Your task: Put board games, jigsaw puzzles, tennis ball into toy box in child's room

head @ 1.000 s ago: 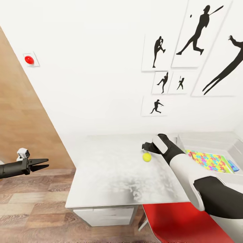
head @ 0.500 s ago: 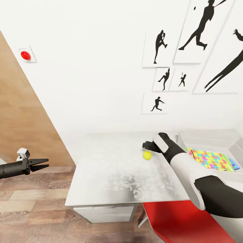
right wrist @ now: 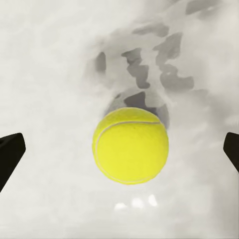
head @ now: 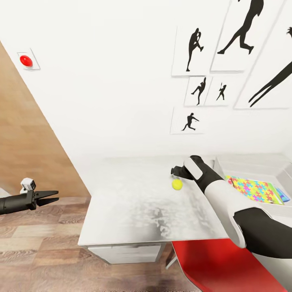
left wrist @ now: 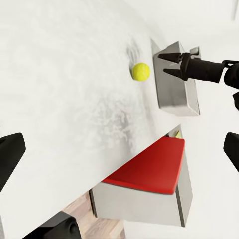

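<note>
The small yellow-green tennis ball (head: 177,184) lies on the white tabletop (head: 134,211), just beneath the right gripper (head: 175,170), whose fingers are spread apart, grasping nothing.

**Three cameras converging on one desk**

The head camera is looking down from above across the table (head: 134,211) toward the wall. The right wrist camera is staring straight down, very close, at the tennis ball (right wrist: 130,146). The left wrist camera is viewing the same ball (left wrist: 141,71) from well off the table's side.
</note>
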Motion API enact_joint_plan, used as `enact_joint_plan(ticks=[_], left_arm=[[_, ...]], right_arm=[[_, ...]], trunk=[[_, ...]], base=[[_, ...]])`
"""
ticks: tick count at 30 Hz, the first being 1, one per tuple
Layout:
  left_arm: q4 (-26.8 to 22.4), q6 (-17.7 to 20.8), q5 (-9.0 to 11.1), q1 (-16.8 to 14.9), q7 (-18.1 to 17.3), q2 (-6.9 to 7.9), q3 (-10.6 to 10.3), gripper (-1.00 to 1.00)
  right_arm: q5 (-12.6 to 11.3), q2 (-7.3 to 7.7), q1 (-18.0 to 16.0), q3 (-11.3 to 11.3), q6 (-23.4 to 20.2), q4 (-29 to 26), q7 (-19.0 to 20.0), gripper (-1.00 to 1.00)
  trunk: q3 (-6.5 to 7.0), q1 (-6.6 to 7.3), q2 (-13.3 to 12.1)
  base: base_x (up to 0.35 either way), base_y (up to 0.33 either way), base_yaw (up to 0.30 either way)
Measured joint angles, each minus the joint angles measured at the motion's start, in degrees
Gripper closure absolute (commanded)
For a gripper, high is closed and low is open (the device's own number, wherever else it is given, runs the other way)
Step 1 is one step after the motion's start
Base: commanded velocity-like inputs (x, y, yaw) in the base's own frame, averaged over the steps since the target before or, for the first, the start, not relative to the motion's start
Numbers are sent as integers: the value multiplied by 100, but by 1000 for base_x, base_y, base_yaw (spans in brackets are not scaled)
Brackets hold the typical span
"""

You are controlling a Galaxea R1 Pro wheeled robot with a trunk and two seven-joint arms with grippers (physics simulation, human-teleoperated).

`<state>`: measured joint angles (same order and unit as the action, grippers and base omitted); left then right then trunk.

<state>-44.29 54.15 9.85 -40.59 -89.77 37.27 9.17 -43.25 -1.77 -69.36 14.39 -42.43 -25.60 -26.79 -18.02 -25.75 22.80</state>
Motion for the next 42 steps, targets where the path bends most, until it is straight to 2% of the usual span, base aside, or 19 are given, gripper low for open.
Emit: enact_joint_plan(ticks=[24, 29, 36, 42], left_arm=[[0, 0, 0, -1, 0, 6, 0, -100], [0, 0, 0, 0, 0, 13, 4, -100], [208, -6, 7, -2, 1, 265, 134, -100], [323, -9, 3, 0, 1, 366, 352, -100]], right_arm=[[-5, 40, -11, -1, 4, 0, -2, -100], [-9, 0, -11, -6, 7, 0, -1, -100], [-9, -21, -11, -11, 8, 0, -2, -100], [-9, -23, -9, -13, 15, 0, 0, -100]], trunk=[[-228, 0, 0], [-276, 0, 0], [-343, 0, 1], [-400, 0, 1]], base=[[0, 0, 0], [0, 0, 0], [0, 0, 0], [0, 0, 0]])
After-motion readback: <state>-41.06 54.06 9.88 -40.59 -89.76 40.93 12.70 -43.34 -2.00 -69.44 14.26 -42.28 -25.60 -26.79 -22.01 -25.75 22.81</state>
